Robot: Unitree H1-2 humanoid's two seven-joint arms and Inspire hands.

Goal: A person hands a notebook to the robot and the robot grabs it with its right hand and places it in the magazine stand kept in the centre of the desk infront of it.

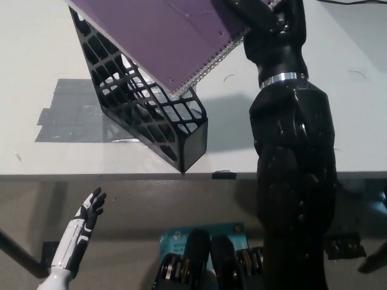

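Notebook (163, 36), purple and spiral-bound, hangs tilted over the black mesh magazine stand (148, 115), its lower corner at the stand's open top; I cannot tell whether it is inside yet. My right robot hand (266, 18) pinches it by the upper edge near the spiral. My left robot hand (87, 214) rests low below the counter (302, 139) edge, fingers spread, holding nothing. My worry is the angle: the notebook looks turned across the slot, so I judge its corner or wire spiral could catch on the mesh rim. Pushing down then could tip or slide the stand, which sits close to the counter's front edge. Letting go too early could drop the notebook flat over the top.
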